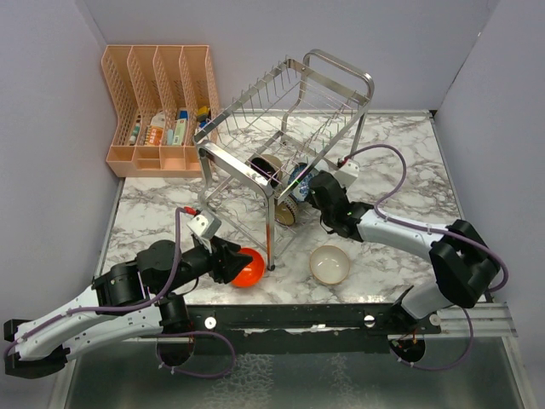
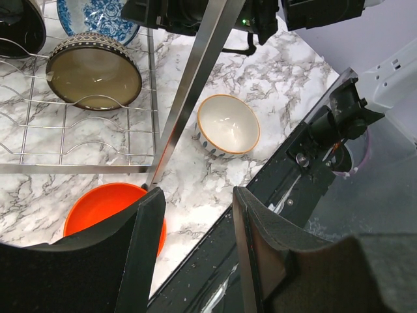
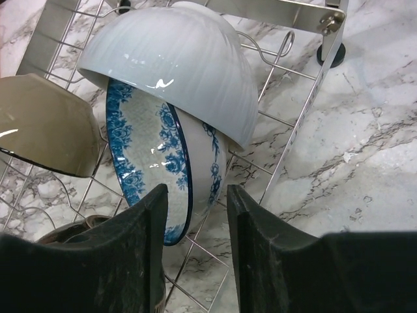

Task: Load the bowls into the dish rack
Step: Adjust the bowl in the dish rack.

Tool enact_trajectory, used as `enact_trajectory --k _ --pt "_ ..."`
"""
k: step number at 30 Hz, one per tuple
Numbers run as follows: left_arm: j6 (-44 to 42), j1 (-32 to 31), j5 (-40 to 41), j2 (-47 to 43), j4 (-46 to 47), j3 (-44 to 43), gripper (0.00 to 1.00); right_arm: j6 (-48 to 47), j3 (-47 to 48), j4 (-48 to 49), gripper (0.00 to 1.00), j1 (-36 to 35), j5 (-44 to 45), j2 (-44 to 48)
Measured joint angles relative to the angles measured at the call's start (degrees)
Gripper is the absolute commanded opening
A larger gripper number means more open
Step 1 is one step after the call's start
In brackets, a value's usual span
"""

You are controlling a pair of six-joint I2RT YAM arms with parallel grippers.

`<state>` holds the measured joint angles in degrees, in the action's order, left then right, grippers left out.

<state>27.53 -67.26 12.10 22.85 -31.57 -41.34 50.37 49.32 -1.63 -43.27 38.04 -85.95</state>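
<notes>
Red-orange bowl beside spread left hand — right hand spread at dish rack.

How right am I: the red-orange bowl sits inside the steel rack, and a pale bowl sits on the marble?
Half right. The top external view shows the red-orange bowl outside the dish rack, on the marble beside its leg. The pale bowl is on the marble.

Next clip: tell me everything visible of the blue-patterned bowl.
The blue-patterned bowl is glossy, ceramic-looking white with blue flowers inside and out and a dark blue rim. It stands on edge on the dish rack's lower wires, with the white ribbed bowl tipped over its top. Its lower rim sits between the fingers of the open right gripper.
</notes>
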Motion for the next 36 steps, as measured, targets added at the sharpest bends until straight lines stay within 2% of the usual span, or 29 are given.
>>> enact_trajectory --k 5,8,9,19,28,36 --pt "-0.07 0.0 0.02 -0.48 0.04 0.31 0.49 0.13 0.09 0.39 0.22 0.0 0.02 -2.23" --pt "-0.07 0.0 0.04 -0.92 -0.02 1.03 0.5 -0.24 0.11 0.37 0.03 0.13 0.2 -2.86" --pt "-0.07 0.0 0.04 -0.94 -0.07 1.18 0.5 -0.57 0.11 0.37 0.01 0.28 0.37 -2.95" --pt "-0.28 0.0 0.22 -0.83 0.02 1.42 0.5 -6.12 -0.68 3.98 0.01 0.35 1.09 -3.52" --pt "-0.24 0.0 0.39 -0.33 0.26 1.46 0.51 -20.9 -7.65 20.24 0.01 -3.41 7.19 -3.5" --pt "-0.24 0.0 0.39 0.98 0.68 1.46 0.5 -42.01 -13.73 43.6 0.01 -9.01 15.93 -7.63"
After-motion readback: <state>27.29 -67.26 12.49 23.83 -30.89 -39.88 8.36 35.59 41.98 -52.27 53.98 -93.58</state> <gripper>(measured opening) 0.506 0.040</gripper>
